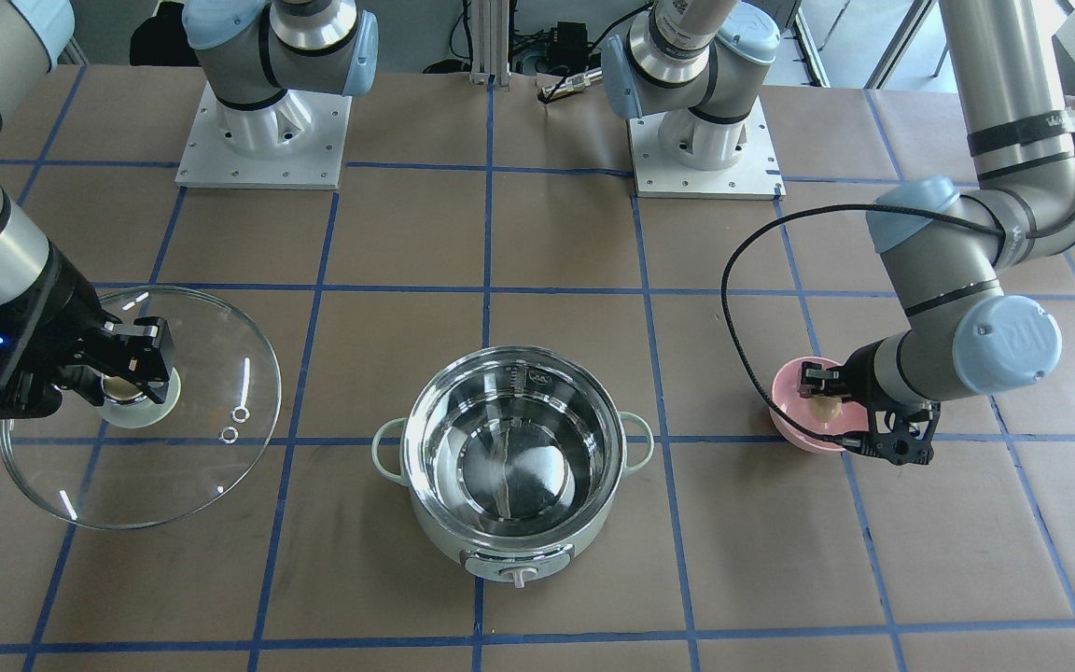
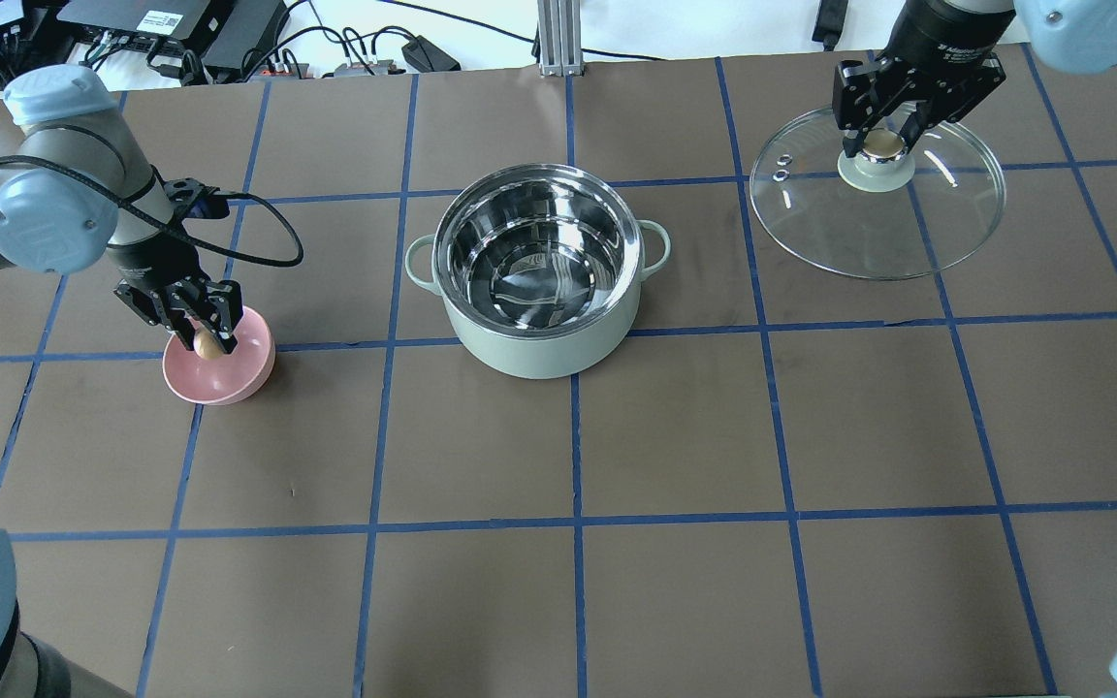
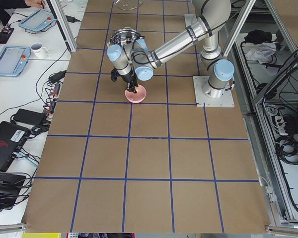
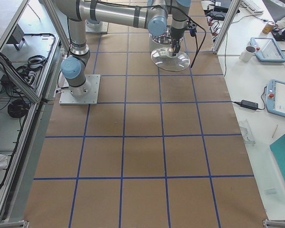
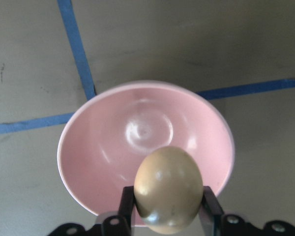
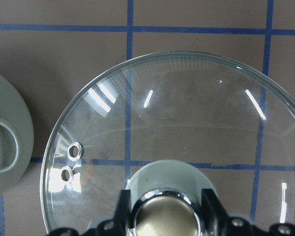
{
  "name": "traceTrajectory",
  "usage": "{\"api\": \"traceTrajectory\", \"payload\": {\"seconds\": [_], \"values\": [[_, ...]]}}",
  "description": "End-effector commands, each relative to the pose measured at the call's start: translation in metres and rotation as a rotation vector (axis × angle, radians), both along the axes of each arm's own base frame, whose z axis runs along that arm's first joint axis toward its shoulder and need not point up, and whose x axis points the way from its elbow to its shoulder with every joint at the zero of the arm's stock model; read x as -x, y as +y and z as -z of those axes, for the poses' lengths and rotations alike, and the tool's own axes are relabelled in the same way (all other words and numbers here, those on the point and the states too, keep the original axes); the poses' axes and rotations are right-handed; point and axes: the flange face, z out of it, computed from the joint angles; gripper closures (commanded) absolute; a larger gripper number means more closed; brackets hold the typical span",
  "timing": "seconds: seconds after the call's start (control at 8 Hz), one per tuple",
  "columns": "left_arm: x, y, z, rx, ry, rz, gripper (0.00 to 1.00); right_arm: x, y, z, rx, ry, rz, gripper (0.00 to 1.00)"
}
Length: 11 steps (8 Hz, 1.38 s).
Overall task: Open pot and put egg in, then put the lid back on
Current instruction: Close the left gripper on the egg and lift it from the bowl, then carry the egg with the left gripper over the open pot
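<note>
Overhead exterior shows the bench (image 2: pixel 675 427) with the lid (image 2: pixel 869 233) on the right arm's side, well apart from the pot (image 2: pixel 539 339), and the right hand (image 2: pixel 881 147) clamped on its centre. The pot stands uncovered mid-bench. Near its other side sits a pink bowl (image 2: pixel 229 383), and over it the left hand (image 2: pixel 202 339) is closed on the egg (image 2: pixel 209 346).
</note>
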Motion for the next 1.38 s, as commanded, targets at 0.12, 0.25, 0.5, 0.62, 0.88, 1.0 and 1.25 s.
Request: {"api": "traceTrajectory", "payload": {"seconds": [0.12,0.25,0.5,0.62,0.88,1.0,1.25], "values": [[0.082,-0.006,-0.093,0.123,0.094,-0.07,0.75,0.0,0.0,-0.001,0.003,0.0,-0.001,1.0],[0.132,-0.011,-0.109,0.211,0.09,-0.004,0.74,0.0,0.001,-0.001,0.001,0.0,-0.001,1.0],[0.229,-0.007,-0.121,0.327,0.152,0.001,0.73,0.0,0.0,0.0,0.0,-0.002,-0.001,1.0],[0.26,-0.009,-0.117,0.383,0.165,-0.013,0.73,0.0,0.0,-0.001,0.001,-0.002,-0.001,1.0],[0.332,-0.011,-0.071,0.375,0.217,-0.052,0.73,0.0,0.0,0.0,0.0,-0.002,-0.001,1.0],[0.358,-0.012,-0.055,0.395,0.231,-0.068,0.73,0.0,0.0,0.0,0.0,-0.002,-0.001,1.0],[0.366,-0.021,-0.04,0.375,0.254,-0.056,0.73,0.0,0.0,0.001,-0.001,-0.004,-0.003,1.0]]}}
